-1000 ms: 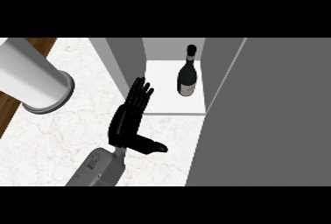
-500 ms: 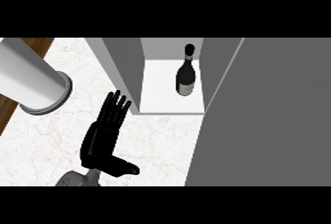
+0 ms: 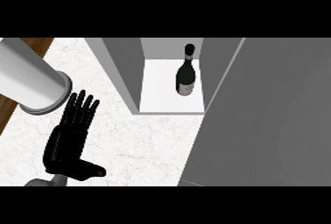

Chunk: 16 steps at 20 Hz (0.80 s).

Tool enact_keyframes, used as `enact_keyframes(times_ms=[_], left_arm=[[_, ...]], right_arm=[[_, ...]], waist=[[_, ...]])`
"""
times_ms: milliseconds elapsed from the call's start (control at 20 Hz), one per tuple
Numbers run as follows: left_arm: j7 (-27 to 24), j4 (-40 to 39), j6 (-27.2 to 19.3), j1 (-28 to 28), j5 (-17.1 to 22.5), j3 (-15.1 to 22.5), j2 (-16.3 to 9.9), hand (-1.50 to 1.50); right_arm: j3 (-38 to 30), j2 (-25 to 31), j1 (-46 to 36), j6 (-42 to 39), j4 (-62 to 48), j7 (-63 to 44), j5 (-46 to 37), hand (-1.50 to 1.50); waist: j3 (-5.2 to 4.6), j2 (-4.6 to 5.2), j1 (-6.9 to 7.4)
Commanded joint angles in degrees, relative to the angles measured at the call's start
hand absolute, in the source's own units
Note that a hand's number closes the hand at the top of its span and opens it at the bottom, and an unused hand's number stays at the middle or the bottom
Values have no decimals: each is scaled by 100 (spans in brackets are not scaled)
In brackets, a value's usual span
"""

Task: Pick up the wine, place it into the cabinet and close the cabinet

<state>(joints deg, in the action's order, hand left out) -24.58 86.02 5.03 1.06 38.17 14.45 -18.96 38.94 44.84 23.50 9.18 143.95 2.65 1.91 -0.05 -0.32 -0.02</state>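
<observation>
Wine [image 3: 186,75] inside cabinet [image 3: 123,70], apart from fingers [image 3: 81,107].

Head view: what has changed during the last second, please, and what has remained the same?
The open hand moved left and down in the view, away from the cabinet and back toward the lower edge; its fingers remain straight and it holds nothing. Nothing was grasped or released. The wine stands as before inside the cabinet, the cabinet is open as before, and the grey cylinder at the left stayed in place.

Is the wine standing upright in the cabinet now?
Yes: the wine stands upright on the white floor of the cabinet, neck up, nothing touching it.
</observation>
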Motion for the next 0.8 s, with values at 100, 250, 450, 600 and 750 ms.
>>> enact_keyframes(times_ms=[100, 250, 450, 600, 750], left_arm=[[-73, 42, 551, -342, 262, -484, -431, -150], [182, 94, 370, -143, 333, -620, -500, -150], [-37, -133, 941, -383, 441, -976, -868, -150], [206, -21, 1047, -333, 678, -1075, -965, -150], [178, -449, 1558, -295, 858, -1373, -1300, -150]], right_arm=[[486, 64, 59, -153, 1218, -604, 44, 150], [685, -199, -295, -23, 1397, -1006, 6, 150], [825, -399, -575, -4, 1195, -1119, -92, 150], [933, -511, -772, 13, 1166, -1303, -150, 150], [1071, -741, -949, -13, 926, -1316, -31, 150]], waist=[[-4, 15, -3], [-13, 23, 20], [-18, 28, 47], [-19, 23, 52], [-32, 46, 78]])
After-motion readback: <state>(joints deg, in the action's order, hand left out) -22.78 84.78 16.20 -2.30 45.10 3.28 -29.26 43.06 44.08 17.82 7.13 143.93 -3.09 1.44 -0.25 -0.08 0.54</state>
